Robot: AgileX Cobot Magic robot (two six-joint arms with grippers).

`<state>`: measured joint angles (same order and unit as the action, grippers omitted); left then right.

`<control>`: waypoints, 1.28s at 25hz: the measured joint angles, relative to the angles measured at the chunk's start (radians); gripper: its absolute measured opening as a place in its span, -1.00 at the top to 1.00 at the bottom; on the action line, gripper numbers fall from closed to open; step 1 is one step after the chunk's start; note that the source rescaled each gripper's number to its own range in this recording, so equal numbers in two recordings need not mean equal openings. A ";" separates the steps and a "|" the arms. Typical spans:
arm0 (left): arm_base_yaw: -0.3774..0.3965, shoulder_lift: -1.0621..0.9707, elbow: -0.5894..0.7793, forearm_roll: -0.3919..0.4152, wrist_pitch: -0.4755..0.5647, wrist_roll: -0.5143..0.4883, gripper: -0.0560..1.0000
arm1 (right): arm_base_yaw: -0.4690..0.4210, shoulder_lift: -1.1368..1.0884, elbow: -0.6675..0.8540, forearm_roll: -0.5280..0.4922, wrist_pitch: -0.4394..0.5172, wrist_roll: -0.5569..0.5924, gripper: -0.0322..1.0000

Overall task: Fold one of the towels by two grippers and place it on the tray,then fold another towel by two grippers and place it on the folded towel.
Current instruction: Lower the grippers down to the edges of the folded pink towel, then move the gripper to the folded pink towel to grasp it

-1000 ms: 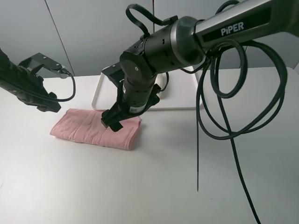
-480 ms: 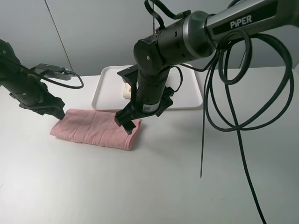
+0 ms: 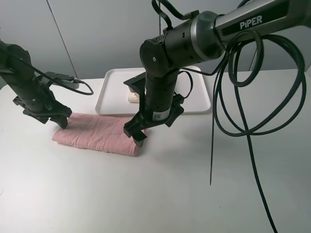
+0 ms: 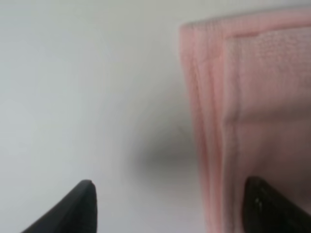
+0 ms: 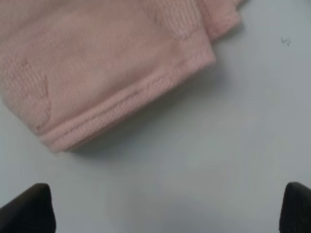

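So the pink towel (image 3: 97, 133) was lying folded into a long strip on the white worktop (image 3: 160, 194), just in front of the tray (image 3: 111, 92) and right up against it. The tray sat toward the back of the worktop. There was a bit of cream-white towel (image 3: 131, 95) showing on it, but the right arm (image 3: 160, 73) blocked most of that, so I couldn't tell how neatly it sat.

The left end effector (image 3: 61, 121) was down at the strip's left end. In its wrist view (image 4: 170, 213) the two fingers stood well apart, one over the pink towel (image 4: 252, 97) and the other over bare worktop, so they straddled the short edge with nothing pinched. Whether the tip over the cloth actually touched it, I couldn't tell.

The right end effector (image 3: 136, 135) was down at the other end of the strip, at the right edge. Its wrist view (image 5: 160, 213) showed the fingers spread really wide and holding nothing. Both tips were over bare worktop just beside the stitched edge of the pink towel (image 5: 97, 68). You could see the layers stacked at that corner, plus a faint embroidered outline on the top face.

Fat black cables (image 3: 252, 97) looped down off the right arm and hung over the right side of the worktop, well away from the towel.
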<state>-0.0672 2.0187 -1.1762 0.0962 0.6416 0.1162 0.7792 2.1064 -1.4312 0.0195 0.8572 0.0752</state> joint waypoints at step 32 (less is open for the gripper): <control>-0.002 0.067 -0.020 0.020 0.021 -0.028 -0.61 | -0.113 0.000 -0.002 0.234 -0.008 0.037 -1.00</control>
<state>-0.0696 2.0852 -1.1961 0.1158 0.6630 0.0883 0.6663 2.1064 -1.4328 0.2531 0.8493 0.1121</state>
